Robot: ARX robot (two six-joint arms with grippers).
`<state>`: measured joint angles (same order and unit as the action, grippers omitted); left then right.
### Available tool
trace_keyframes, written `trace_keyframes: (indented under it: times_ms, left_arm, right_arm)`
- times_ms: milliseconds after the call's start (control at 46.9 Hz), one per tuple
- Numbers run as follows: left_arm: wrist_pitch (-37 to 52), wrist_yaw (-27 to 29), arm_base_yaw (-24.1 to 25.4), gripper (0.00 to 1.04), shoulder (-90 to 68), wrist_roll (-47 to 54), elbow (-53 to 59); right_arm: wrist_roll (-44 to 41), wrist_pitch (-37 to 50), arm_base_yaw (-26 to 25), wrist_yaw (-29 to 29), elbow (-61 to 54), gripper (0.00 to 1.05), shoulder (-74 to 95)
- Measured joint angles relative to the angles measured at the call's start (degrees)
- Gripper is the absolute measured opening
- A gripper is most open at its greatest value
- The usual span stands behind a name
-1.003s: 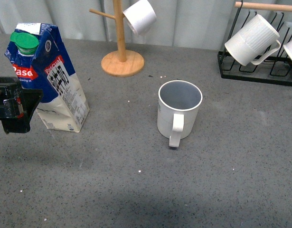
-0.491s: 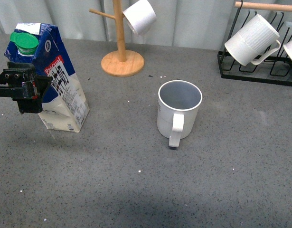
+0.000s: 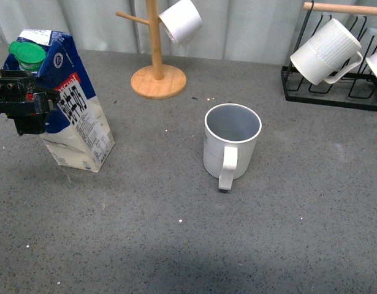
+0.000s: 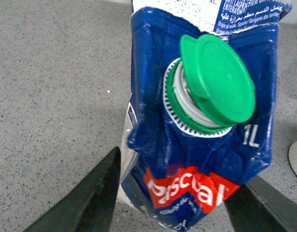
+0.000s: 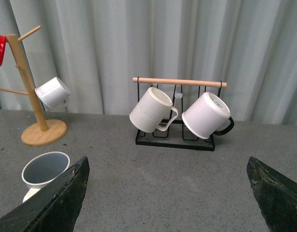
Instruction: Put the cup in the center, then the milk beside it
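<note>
The cup [image 3: 231, 144], cream-white with a grey-blue inside, stands upright near the middle of the grey table, handle toward me; its rim also shows in the right wrist view [image 5: 44, 169]. The milk [image 3: 75, 116], a blue-and-white carton with a green cap [image 4: 216, 84] and red logo, stands at the left, leaning slightly. My left gripper [image 3: 35, 104] is closing on the carton's upper part just below the cap, and its dark fingers [image 4: 90, 198] press either side of the dented blue panel. My right gripper [image 5: 167, 193] hangs open above bare table, right of the cup, with nothing between its fingers.
A wooden mug tree [image 3: 157, 79] with a white cup [image 3: 181, 21] hung on it stands behind the cup. A black wire rack [image 3: 332, 92] holding white mugs [image 3: 326, 52] sits at the back right. Grey curtains close the back.
My left gripper has moved in level to the carton's upper part and is closing on it. The carton has tipped and shifted a little to the left.
</note>
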<state>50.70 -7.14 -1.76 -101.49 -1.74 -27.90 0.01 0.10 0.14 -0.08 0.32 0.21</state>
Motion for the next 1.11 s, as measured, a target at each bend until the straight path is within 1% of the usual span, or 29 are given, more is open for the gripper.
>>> trace_keyframes:
  times_ms: [85,128,192,277,342,384,555,811,918,1110]
  left_arm:
    - [0.0,0.0,-0.3,0.49,0.0,-0.4,0.0]
    - [0.0,0.1,-0.6,0.41,0.1,-1.2,0.0]
    - [0.0,0.7,-1.4,0.31,0.7,-1.8,0.2]
    - [0.0,1.6,-3.5,0.14,2.3,-3.3,0.8]
    - [0.4,2.6,-5.3,0.06,3.2,-4.0,1.1]
    - [0.6,3.1,-6.4,0.04,3.5,-4.5,1.2]
    - [2.8,6.5,-12.3,0.04,3.3,-5.8,1.2]
    - [4.4,10.8,-19.9,0.04,-0.2,-7.1,-0.8]
    - [5.3,12.9,-22.3,0.04,-1.9,-7.8,-2.3]
    - [6.0,14.7,-24.6,0.04,-4.7,-8.8,-4.6]
  right_arm:
    - [0.0,0.0,0.0,0.0,0.0,0.95,0.0]
    - [0.0,0.0,0.0,0.0,0.0,0.95,0.0]
    - [0.0,0.0,0.0,0.0,0.0,0.95,0.0]
    - [0.0,0.0,0.0,0.0,0.0,0.95,0.0]
    - [0.0,0.0,0.0,0.0,0.0,0.95,0.0]
    - [0.0,0.0,0.0,0.0,0.0,0.95,0.0]
    - [0.0,0.0,0.0,0.0,0.0,0.95,0.0]
    - [0.0,0.0,0.0,0.0,0.0,0.95,0.0]
    - [0.0,0.0,0.0,0.0,0.0,0.95,0.0]
    - [0.0,0.0,0.0,0.0,0.0,0.95,0.0]
